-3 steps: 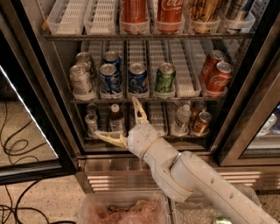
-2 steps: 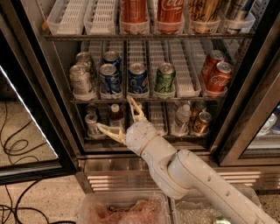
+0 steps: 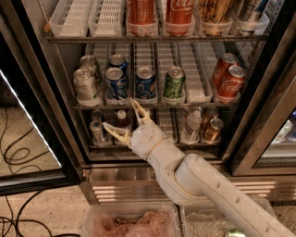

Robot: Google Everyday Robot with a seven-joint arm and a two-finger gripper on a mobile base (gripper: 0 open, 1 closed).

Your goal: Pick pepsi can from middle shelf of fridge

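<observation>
Fridge: the black-framed cooler (image 3: 257, 92) fills most of the frame, its glass door swung open at the left edge and a ribbed steel base (image 3: 134, 189) running along the bottom.
Middle shelf: a thin metal rail (image 3: 196, 105) crosses the centre, with white slotted lanes above it and short cans standing in a row at the front.
Pepsi can: the blue pepsi can (image 3: 116, 84) stands upright at the front of its lane, left of centre, with a red-white-blue mark on its side; its lettering is too small to read. It is untouched.
Neighbours: another blue can (image 3: 145, 84) stands one lane to the right, then a green can (image 3: 174, 83). Silver cans (image 3: 85, 85) stand to the left.
Coca-Cola cans: two red cans (image 3: 230, 78) with white Coca-Cola script sit at the right end of the same shelf.
Top rack: a red can (image 3: 179, 13) shows part of the Coca-Cola script at the upper centre of the frame.
Lower rack: small bottles (image 3: 192, 125) and a copper-coloured can (image 3: 212, 130) stand there; their labels are unreadable.
Gripper: the gripper (image 3: 119, 113) hangs just below the shelf rail, under the pepsi can and in front of the lower rack. Its fingers are spread wide and hold nothing, the upper tip at the rail between the two blue cans.
Arm: the white arm (image 3: 199, 180) reaches in from the lower right.
Floor: black cables (image 3: 14, 157) lie at the lower left.
</observation>
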